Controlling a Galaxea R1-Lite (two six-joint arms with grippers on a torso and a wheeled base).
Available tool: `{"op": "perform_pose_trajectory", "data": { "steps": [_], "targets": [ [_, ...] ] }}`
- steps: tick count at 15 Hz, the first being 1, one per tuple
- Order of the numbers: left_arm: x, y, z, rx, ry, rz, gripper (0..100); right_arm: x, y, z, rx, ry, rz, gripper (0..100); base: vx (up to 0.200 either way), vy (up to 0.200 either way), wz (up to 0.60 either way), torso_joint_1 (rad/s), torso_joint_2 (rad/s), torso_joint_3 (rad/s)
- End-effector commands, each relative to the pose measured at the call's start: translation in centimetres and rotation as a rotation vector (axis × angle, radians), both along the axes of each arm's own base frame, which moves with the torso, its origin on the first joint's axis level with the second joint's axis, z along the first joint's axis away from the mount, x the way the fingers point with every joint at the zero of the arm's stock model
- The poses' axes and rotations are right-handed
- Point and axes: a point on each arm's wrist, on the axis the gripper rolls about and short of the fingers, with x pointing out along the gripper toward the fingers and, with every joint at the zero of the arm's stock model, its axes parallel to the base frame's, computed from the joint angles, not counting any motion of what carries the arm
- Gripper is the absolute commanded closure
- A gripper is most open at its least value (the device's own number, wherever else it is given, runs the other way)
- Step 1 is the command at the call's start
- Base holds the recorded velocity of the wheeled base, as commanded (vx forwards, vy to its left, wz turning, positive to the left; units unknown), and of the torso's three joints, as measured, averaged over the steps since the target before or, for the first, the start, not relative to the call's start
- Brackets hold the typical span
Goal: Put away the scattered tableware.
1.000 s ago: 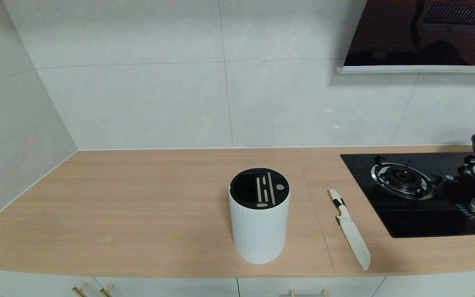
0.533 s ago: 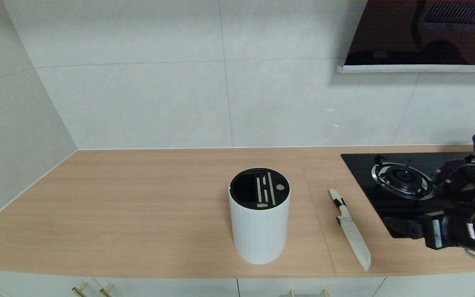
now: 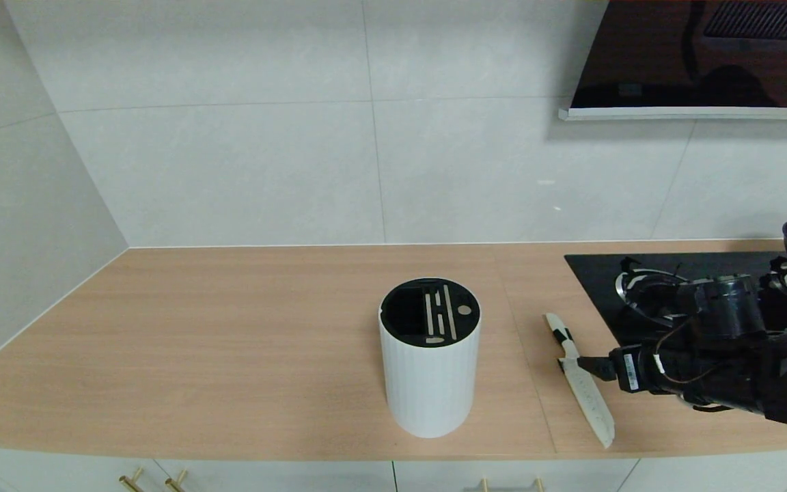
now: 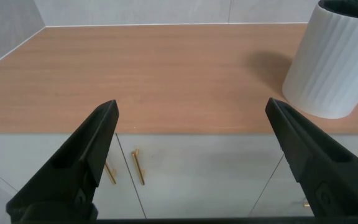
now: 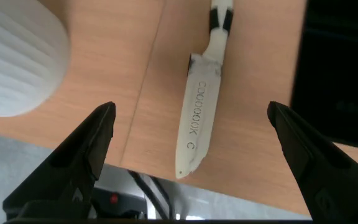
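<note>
Knife blade [image 5: 194, 124]: a row of small letters runs along its flat; it reads roughly 'COOOOOOK C'.
White sticker [image 3: 629, 371] on the right arm [image 3: 708, 376]: dark print, too small to read.

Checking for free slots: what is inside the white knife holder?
The holder has a black top with narrow slots and one large opening, nothing sticking out. Its depths are hidden. The knife lies beside it.

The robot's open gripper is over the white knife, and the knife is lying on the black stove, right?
No. The right gripper is open over the white knife with the black-banded handle, but the knife lies on the light wooden countertop, beside the black glass stove, not on it. The head view shows it.
</note>
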Motion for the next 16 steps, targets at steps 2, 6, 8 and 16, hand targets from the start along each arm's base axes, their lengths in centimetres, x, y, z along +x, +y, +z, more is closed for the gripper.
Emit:
{"op": "perform_pose_trajectory", "data": {
  "steps": [2,6,8,16],
  "targets": [
    [0.0,0.0,0.0,0.0,0.0,0.001,0,1.5,0.4,-2.8,-0.023,0.049,-0.013,0,0.0,0.0,0.0,0.0,0.0,0.0],
    [0.0,0.0,0.0,0.0,0.0,0.001,0,2.9,0.7,-5.2,-0.02,0.072,-0.026,0,0.0,0.0,0.0,0.0,0.0,0.0],
    [0.0,0.0,0.0,0.0,0.0,0.001,0,3.9,1.0,-6.6,-0.001,0.036,-0.04,0,0.0,0.0,0.0,0.0,0.0,0.0],
    [0.0,0.0,0.0,0.0,0.0,0.001,0,6.1,1.5,-8.6,-0.019,0.04,-0.076,0,0.0,0.0,0.0,0.0,0.0,0.0]
  ]
}}
